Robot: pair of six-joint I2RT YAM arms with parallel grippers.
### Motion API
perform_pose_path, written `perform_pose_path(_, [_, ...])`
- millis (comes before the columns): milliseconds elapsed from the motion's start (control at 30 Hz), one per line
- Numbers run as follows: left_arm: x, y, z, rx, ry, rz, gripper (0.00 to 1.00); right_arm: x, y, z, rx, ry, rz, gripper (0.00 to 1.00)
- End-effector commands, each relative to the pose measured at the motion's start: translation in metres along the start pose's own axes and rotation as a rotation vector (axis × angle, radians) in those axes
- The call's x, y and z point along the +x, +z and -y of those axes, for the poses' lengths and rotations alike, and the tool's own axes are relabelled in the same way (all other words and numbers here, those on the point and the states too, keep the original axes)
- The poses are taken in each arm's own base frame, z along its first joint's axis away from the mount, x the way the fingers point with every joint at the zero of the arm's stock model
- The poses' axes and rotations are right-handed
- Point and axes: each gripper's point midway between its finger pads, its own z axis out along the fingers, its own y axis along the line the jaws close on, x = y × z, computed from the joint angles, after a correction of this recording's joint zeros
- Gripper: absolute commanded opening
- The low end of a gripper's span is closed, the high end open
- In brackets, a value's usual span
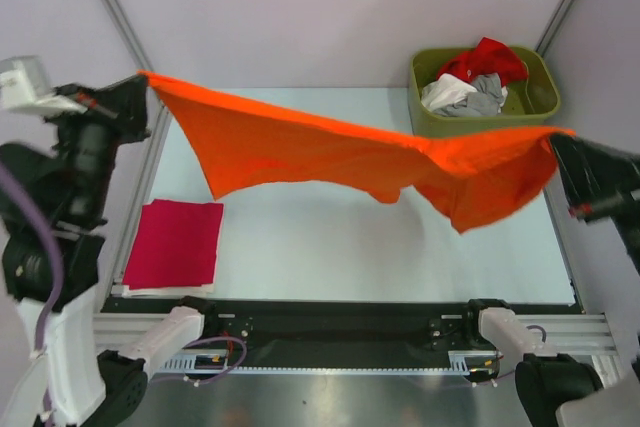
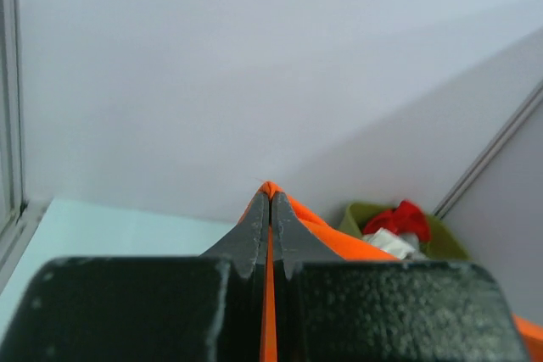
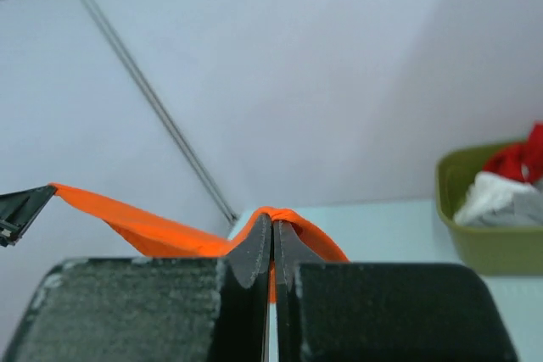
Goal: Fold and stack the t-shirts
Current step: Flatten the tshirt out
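Observation:
A large bright orange t-shirt [image 1: 340,152] hangs stretched in the air across the table, held at both ends. My left gripper [image 1: 143,77] is shut on its left corner, high at the far left; orange cloth [image 2: 270,294] shows between its closed fingers. Over at the right edge, my right gripper [image 1: 556,139] is shut on the other corner, with cloth [image 3: 297,218] draped over its tips. A folded magenta-red t-shirt [image 1: 176,244] lies flat at the near left on the table. Red, white and grey t-shirts [image 1: 470,82] are piled in the bin.
The olive-green plastic bin [image 1: 540,97] stands at the far right corner of the pale table [image 1: 330,257]. Metal frame posts rise at the far left and right. A thin white layer shows under the folded magenta shirt.

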Motion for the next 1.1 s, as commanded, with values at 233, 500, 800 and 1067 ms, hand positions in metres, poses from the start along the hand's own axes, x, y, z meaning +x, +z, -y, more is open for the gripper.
perform_pose_path(233, [-0.054,-0.022,-0.008,-0.07,0.111,0.159,0.0,0.003,-0.001,0.01,0.048,0.043,0.011,0.0])
perform_pose_path(500, [0.126,0.091,-0.012,-0.027,0.242,-0.194,0.0,0.099,0.067,0.11,0.328,0.136,-0.195,0.0])
perform_pose_path(800, [0.309,0.202,-0.026,0.05,0.344,-0.385,0.01,0.208,0.121,0.233,0.611,0.1,-0.387,0.0])
perform_pose_path(1067, [0.461,0.27,-0.061,0.007,0.277,-0.578,0.0,0.259,0.154,0.313,0.764,0.024,-0.552,0.0])
